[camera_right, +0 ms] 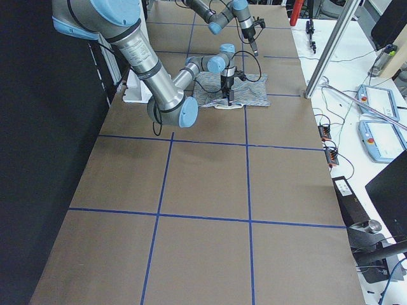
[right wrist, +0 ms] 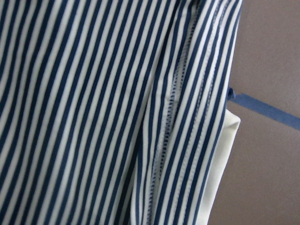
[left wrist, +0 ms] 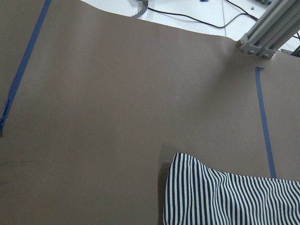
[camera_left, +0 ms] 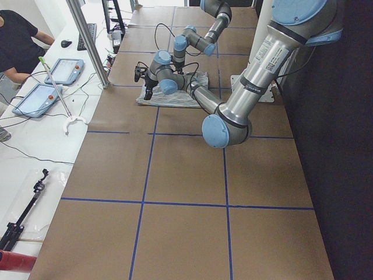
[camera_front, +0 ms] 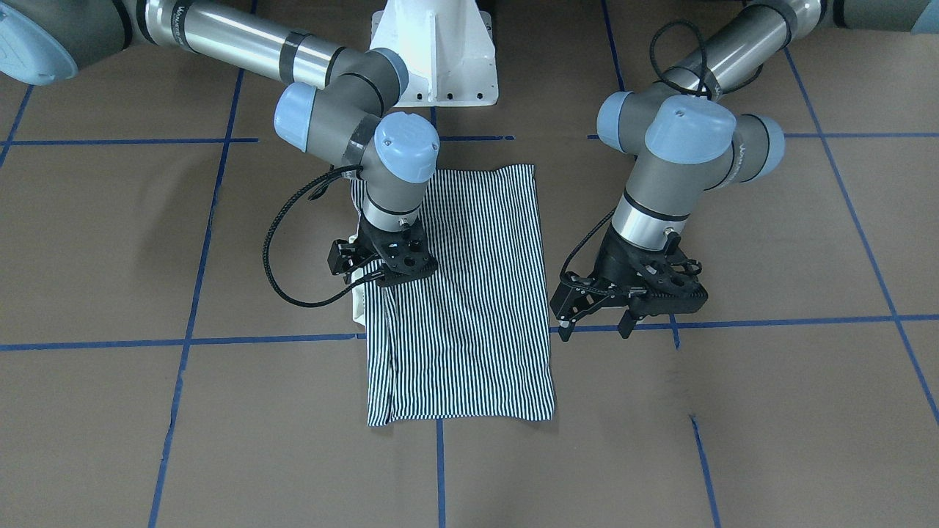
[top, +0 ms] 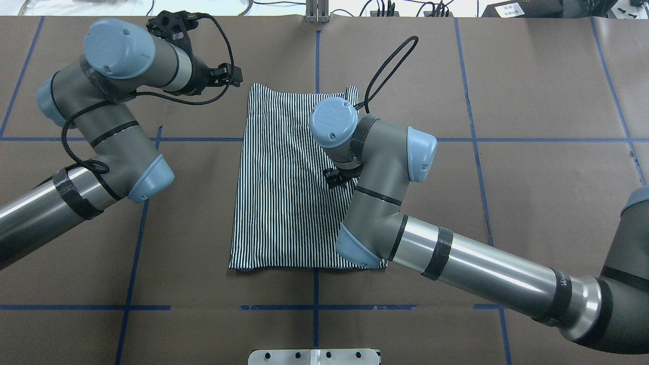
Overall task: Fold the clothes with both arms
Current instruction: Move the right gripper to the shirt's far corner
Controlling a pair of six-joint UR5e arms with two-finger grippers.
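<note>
Exterior front-facing view, items as found:

1. Left claw (camera_front: 596, 326): black, two fingers spread wide apart with nothing between them, held off the brown table cover (camera_front: 110, 242). Nearest to it is a blue tape line (camera_front: 770, 321), which passes under its fingertips in this view. The overhead exterior view places the left claw (top: 230, 76) just beside the shirt's far corner, apart from the cloth.

2. Right claw (camera_front: 381, 279): pointed down onto the shirt, close to the garment's long edge on the robot's right. Its wrist covers the fingers, so I cannot tell whether they are spread or closed. In the overhead exterior view only a small black part of the right claw (top: 333, 177) shows beneath the wrist joint.

3. Polo shirt (camera_front: 469, 293): navy-and-white stripes, folded into a long flat rectangle. It lies directly beneath the right claw and off to the robot's right of the left claw. A stitched hem runs lengthwise close under the right wrist camera.

4. Cream collar (camera_front: 359, 308): pokes out from under the striped edge just beside the right claw, resting on the table cover.

5. White pedestal base (camera_front: 440, 51): well behind both claws.
</note>
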